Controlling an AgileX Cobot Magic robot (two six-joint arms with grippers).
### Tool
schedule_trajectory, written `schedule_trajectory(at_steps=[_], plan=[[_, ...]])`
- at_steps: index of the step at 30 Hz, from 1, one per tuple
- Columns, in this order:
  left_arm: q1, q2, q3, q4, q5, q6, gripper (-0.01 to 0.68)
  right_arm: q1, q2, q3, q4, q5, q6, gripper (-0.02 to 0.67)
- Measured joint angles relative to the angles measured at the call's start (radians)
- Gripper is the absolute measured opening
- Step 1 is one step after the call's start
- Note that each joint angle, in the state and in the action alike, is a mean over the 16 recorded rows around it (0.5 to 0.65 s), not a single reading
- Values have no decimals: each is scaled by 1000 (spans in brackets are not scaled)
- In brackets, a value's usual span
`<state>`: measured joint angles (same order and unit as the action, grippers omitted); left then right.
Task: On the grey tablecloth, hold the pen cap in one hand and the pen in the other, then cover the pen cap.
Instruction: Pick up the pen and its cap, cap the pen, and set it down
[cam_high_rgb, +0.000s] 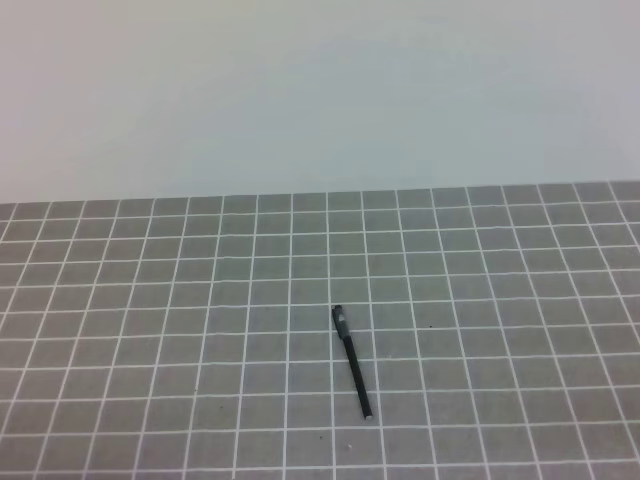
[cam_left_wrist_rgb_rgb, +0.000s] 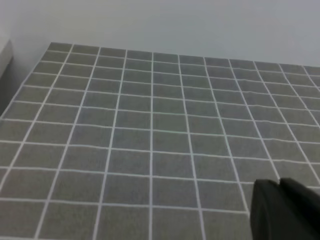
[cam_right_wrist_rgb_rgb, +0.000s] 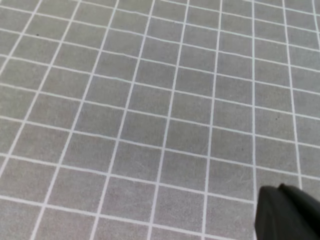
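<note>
The black pen (cam_high_rgb: 355, 375) lies on the grey tablecloth (cam_high_rgb: 150, 330) just right of the middle, with a small pale tip at its near end. At its far end sits a thicker dark piece, the pen cap (cam_high_rgb: 339, 318). It is in line with the pen and touching it; I cannot tell whether it is pushed on. Neither gripper shows in the exterior high view. Only a dark edge of the left gripper (cam_left_wrist_rgb_rgb: 285, 210) and of the right gripper (cam_right_wrist_rgb_rgb: 287, 215) shows in each wrist view, above bare cloth. The pen and cap are out of both wrist views.
The cloth's far edge (cam_high_rgb: 320, 195) meets a plain pale surface behind it. In the left wrist view the cloth's left edge (cam_left_wrist_rgb_rgb: 30, 70) runs diagonally, with a pale object at the far left border.
</note>
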<state>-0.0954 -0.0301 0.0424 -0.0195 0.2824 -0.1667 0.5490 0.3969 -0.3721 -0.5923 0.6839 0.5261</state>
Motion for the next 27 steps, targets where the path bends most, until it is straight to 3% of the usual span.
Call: schedule_trajectory(at_steps=[27], plan=[[-1, 1, -1, 53, 19, 32, 1, 0, 0, 0, -1, 0, 0, 4]])
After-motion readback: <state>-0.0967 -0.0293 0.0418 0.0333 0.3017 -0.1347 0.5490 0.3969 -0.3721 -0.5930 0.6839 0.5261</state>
